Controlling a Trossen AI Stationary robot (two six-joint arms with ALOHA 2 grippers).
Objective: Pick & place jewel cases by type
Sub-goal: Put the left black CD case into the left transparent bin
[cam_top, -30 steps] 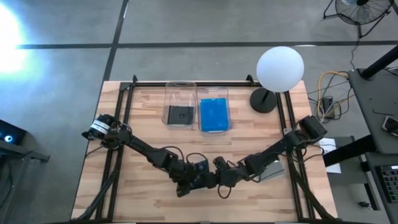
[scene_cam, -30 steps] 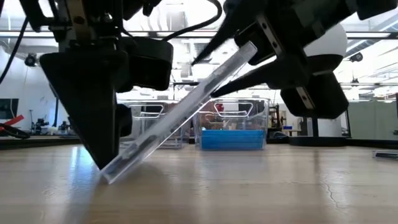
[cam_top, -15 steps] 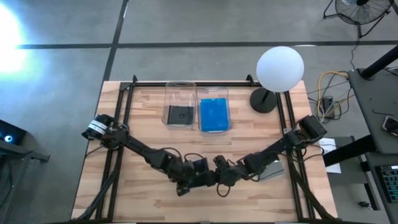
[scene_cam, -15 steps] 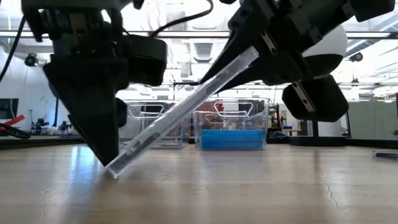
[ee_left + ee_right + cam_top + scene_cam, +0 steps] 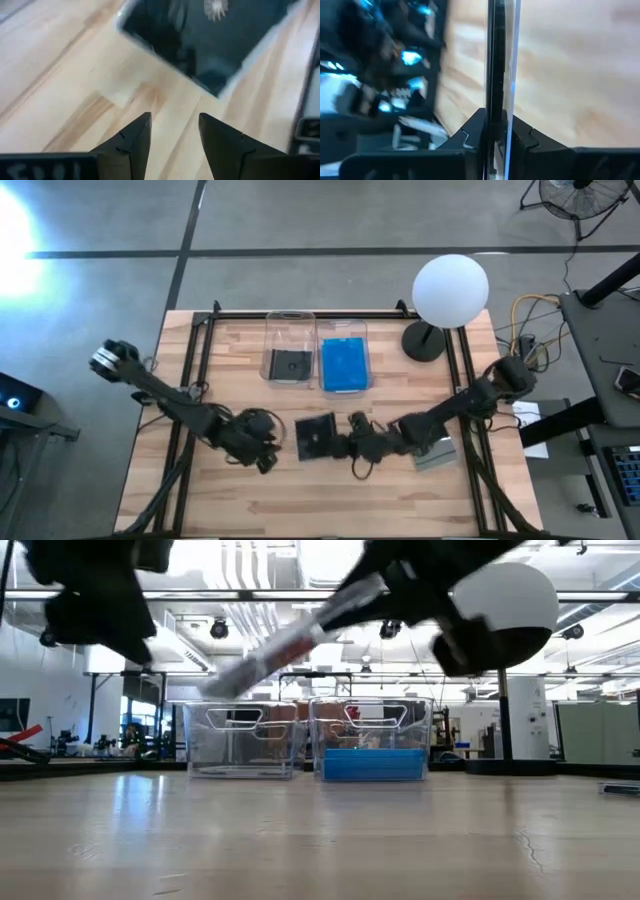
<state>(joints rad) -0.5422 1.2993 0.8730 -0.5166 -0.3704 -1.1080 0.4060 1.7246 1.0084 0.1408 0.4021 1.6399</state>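
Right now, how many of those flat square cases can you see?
4: a dark case lifted in the right gripper, another dark case in the left clear bin, a blue case in the right bin, a grey case on the table partly under the right arm. More may be stacked underneath.

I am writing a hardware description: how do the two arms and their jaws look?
Both arms are dark, slim and jointed, with loose black cables near the wrists. The left gripper has two black wedge-shaped fingers. The right gripper has black angular fingers. The left arm's base end shows a pale ring.

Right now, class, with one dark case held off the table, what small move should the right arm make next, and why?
Probably carry it toward the left bin. The right gripper clamps the dark jewel case clear of the table; that bin already holds a dark case, the other bin blue ones. The left gripper is open and clear.
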